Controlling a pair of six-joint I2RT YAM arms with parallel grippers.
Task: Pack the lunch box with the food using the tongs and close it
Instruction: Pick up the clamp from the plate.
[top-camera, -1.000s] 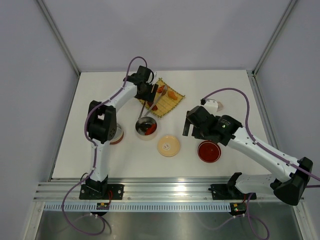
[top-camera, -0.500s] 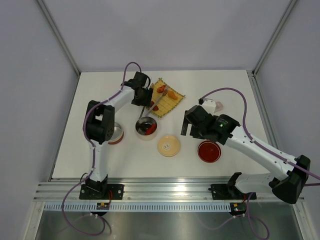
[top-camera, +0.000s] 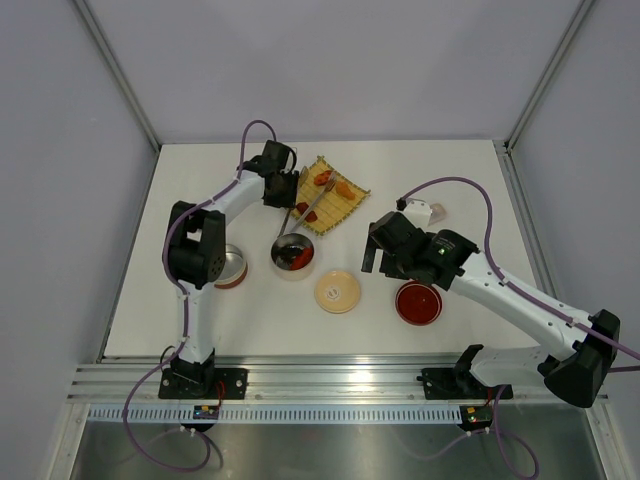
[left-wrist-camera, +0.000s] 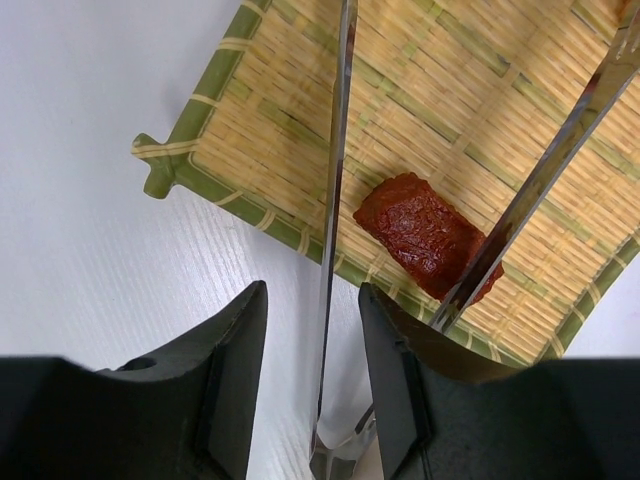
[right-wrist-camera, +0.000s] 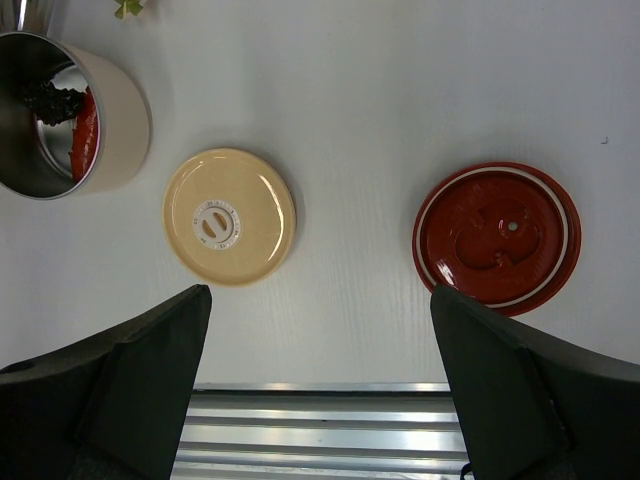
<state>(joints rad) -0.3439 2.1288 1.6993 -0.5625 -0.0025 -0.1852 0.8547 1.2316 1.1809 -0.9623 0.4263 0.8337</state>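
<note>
Toward the far edge of the desk (top-camera: 460, 180): mat (top-camera: 345, 208) with food (top-camera: 343, 187), tongs (top-camera: 312, 203) slanting across it from the left claw (top-camera: 291, 190). Nearer: tin (top-camera: 276, 255) with red food inside, cream lid (top-camera: 338, 291), red lid (top-camera: 418, 303). Right claw (top-camera: 377, 256) above the desk, between both lids.

Overhead plus two downward wrist close-ups

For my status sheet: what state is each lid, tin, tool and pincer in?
Small shiny steel lunch box: open, food inside.
Flat cream round lid: off, on table.
Red round lid: off, on table.
Long silver metal tongs: not yet held, arms straddling red food piece.
Left pincer: closing on tongs.
Right pincer: open, empty.
</note>
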